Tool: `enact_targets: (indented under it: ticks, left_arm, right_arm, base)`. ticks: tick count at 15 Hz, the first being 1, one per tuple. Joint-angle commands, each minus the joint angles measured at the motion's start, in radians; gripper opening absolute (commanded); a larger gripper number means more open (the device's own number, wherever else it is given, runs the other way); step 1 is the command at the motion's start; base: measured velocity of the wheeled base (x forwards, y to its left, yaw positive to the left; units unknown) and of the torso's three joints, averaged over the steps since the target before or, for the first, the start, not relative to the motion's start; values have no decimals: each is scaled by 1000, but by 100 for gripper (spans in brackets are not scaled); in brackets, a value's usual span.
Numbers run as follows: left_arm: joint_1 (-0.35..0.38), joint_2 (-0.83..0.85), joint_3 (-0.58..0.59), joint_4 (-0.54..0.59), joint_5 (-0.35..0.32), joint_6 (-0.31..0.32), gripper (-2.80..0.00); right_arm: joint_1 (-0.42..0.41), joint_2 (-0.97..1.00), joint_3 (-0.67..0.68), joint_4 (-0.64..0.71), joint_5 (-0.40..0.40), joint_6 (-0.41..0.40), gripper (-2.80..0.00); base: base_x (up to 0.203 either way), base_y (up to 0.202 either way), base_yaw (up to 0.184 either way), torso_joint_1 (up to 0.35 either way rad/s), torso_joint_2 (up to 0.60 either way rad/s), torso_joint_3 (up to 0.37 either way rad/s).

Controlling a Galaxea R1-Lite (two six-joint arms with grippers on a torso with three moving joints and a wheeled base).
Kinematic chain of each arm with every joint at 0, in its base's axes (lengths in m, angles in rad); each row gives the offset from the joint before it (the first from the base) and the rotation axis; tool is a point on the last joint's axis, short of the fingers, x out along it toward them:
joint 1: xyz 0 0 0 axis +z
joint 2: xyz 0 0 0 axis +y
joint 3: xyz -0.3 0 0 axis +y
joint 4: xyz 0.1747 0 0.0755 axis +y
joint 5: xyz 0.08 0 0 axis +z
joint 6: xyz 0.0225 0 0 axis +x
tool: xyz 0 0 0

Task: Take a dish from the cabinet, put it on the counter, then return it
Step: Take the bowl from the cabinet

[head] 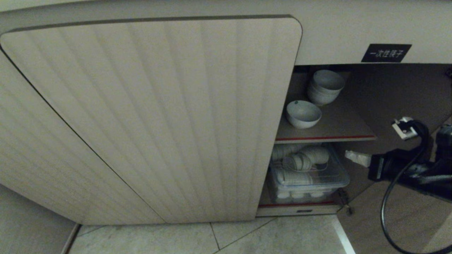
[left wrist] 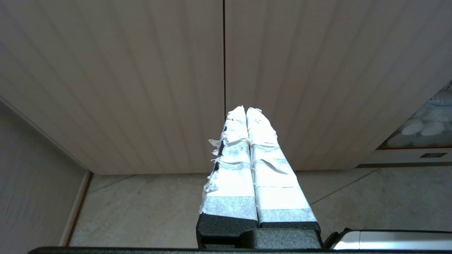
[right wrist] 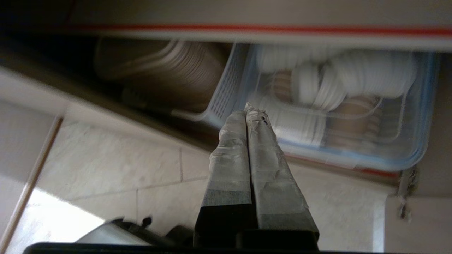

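The cabinet [head: 159, 116] has its left fluted door closed and its right side open. The dish [head: 303, 113], a single small white bowl, sits upright on the upper red-edged shelf [head: 332, 137]. My right gripper [head: 357, 157] hangs shut and empty at the opening's right, lower than the dish and apart from it. In the right wrist view this gripper [right wrist: 250, 111] points at a clear bin [right wrist: 416, 155] under the shelf [right wrist: 247, 28]. My left gripper [left wrist: 246, 110] is shut and empty, low in front of the closed doors. The counter is out of view.
A pile of white bowls [head: 325, 86] stands behind the dish. The clear bin [head: 340, 176] of several bowls sits at the right of the lower compartment. The opened door [head: 399, 218] swings out at the right, with a black cable [head: 385, 204] looping before it. A black label [head: 386, 53] sits above.
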Motion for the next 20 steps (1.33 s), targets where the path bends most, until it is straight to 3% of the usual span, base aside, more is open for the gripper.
enact_targets:
  ticks: [1,10,13,16,20]
  left_arm:
    - [0,0,0,0,0,-1,-280]
    - [0,0,0,0,0,-1,-280]
    - [0,0,0,0,0,-1,-280]
    - [0,0,0,-1,0,-1,-280]
    - [0,0,0,0,0,-1,-280]
  right_arm:
    - [0,52,-43,-6,-5,0,-280]
    - [1,157,-196,1,-15,-2,-280]
    - [21,202,-247,6,-95,1,-280]
    - [28,229,-305,15,-109,9,-280]
    - [28,238,-385,66,-111,80,-280]
  base:
    - [0,0,0,0,0,0]
    - [0,0,0,0,0,0]
    - [0,0,0,0,0,0]
    - [0,0,0,0,0,0]
    - [0,0,0,0,0,0]
